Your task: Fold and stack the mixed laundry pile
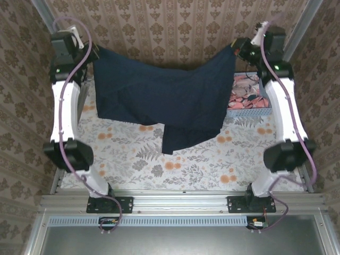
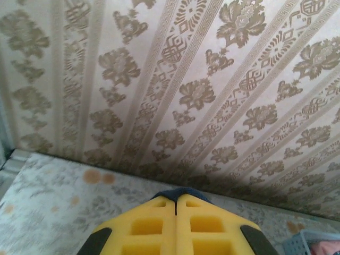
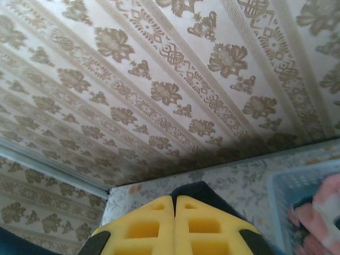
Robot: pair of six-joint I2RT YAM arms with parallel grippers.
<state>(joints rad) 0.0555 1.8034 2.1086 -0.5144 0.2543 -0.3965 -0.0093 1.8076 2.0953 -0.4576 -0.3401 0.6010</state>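
Above the far half of the desk [image 1: 159, 159] we hold the dark T-shirt [image 1: 164, 90] spread in the air, its lower edge hanging toward the desk centre. The pink garment [image 1: 247, 90] lies in the blue basket [image 1: 249, 111] at the far right corner. The left tool [image 1: 94, 53] and the right tool [image 1: 237, 48] are each clamped on an upper shirt corner. We judge the step to be spreading. Next, lower both tools evenly to lay the shirt flat.
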